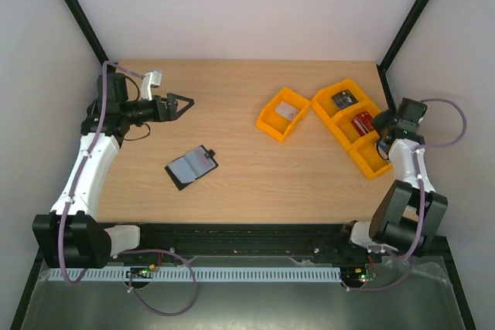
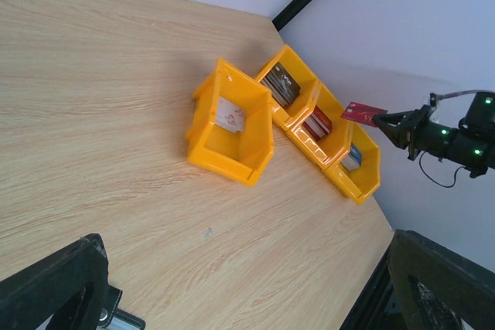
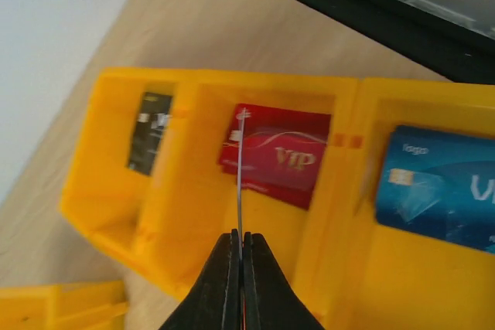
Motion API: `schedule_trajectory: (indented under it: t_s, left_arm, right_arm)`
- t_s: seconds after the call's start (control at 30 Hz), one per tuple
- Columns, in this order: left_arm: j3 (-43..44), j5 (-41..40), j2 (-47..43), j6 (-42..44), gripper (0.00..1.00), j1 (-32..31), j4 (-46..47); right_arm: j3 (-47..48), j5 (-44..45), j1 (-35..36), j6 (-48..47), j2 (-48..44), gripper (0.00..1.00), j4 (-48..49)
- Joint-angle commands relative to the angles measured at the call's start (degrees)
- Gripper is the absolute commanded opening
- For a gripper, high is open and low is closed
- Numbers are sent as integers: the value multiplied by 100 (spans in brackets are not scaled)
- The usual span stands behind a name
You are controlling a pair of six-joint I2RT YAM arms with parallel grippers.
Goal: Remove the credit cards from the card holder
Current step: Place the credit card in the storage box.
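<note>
One red card (image 2: 363,111) is sitting edge-on in the right pincer (image 3: 240,246), jaws clamped on it, just above the mid bin of the orange tray (image 3: 116,191), where a red VIP card (image 3: 278,158) is lying. Best approach, imo: going lower before letting go, so it's dropping flat inside. Left pincer (image 1: 189,104) is hanging w/ jaws apart, well away from the card holder (image 1: 192,166) lying open on the pale wood counter (image 1: 255,191); white walls are closing it in.

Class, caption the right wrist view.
Right hand holds a card edge-on above the VIP card in an orange tray.
</note>
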Motion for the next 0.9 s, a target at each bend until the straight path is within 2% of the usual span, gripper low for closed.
schedule_trajectory:
  t_s: [0.0, 0.13, 0.43, 0.6, 0.87]
  left_arm:
    - [-120, 22, -184, 65, 99, -14, 39]
    - [-150, 69, -160, 97, 99, -22, 39]
    - [-157, 71, -33, 136, 99, -7, 15]
    - [-164, 69, 21, 125, 99, 54, 7]
    - [-193, 108, 67, 81, 99, 92, 40]
  right_arm:
    - [153, -406, -258, -432, 494, 2, -190]
    - [744, -531, -267, -577, 1098, 2, -413]
    - [1347, -1111, -277, -319, 1906, 2, -91]
    - [1585, -1077, -277, -347, 2200, 2, -182]
    - [1562, -553, -310, -236, 2255, 2, -131]
